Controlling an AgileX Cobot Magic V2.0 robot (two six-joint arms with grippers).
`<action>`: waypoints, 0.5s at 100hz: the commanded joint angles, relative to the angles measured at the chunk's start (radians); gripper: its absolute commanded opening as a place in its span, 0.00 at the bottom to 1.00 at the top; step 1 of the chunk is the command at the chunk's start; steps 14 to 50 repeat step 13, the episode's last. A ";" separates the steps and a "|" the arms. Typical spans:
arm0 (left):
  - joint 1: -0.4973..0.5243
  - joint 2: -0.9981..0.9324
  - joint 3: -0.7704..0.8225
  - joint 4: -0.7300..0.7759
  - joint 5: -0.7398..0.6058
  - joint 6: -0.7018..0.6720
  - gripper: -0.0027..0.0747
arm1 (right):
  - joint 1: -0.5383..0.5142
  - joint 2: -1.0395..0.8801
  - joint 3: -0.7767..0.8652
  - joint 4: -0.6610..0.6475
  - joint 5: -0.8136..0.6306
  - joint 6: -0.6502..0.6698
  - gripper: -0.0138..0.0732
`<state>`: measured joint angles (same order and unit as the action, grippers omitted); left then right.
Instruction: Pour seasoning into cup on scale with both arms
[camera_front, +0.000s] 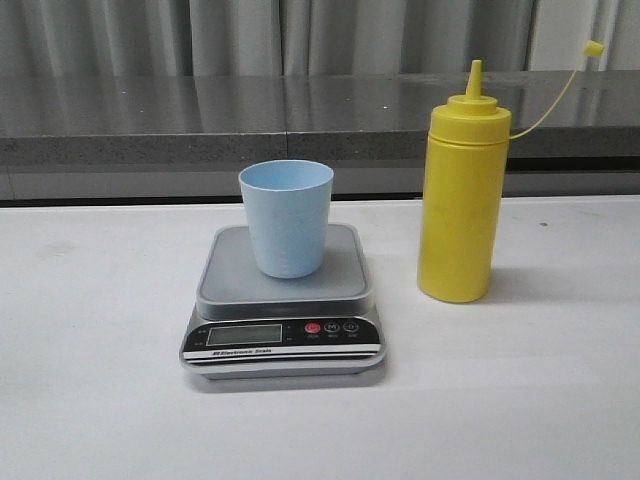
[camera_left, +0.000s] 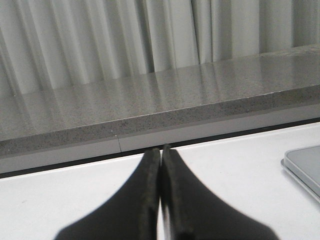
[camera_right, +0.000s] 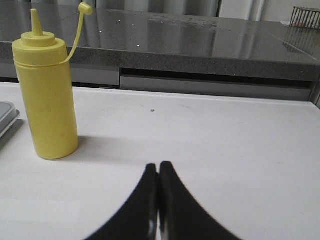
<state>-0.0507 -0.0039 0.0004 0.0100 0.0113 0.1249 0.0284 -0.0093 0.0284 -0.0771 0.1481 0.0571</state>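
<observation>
Squeeze bottle (camera_front: 458, 200), frame right: soft, slick; we'd grip mid-body. Left fingers (camera_left: 150, 200), right fingers (camera_right: 150, 200) closed, empty.

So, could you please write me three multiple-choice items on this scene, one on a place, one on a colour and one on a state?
1. Where does the cup stand?
A. On the scale's grey platform
B. On the table beside the scale
C. On the grey ledge behind

2. What colour is the squeeze bottle?
A. Red
B. Yellow
C. Green

3. How are the right gripper's fingers?
A. Spread wide
B. Closed around the bottle
C. Pressed together, holding nothing

Answers:
1 A, the front view shows the cup's base on the platform above the display.
2 B, its body, nozzle and tethered cap are all yellow.
3 C, the right wrist view shows the two fingers meeting, with the bottle standing apart on the table.
</observation>
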 joint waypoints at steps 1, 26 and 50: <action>0.004 -0.029 0.040 -0.010 -0.074 -0.013 0.01 | -0.003 -0.021 -0.022 -0.005 -0.078 0.002 0.08; 0.004 -0.029 0.040 -0.010 -0.074 -0.013 0.01 | -0.003 -0.021 -0.022 -0.005 -0.078 0.002 0.08; 0.004 -0.029 0.040 -0.010 -0.074 -0.013 0.01 | -0.003 -0.021 -0.022 -0.005 -0.078 0.002 0.08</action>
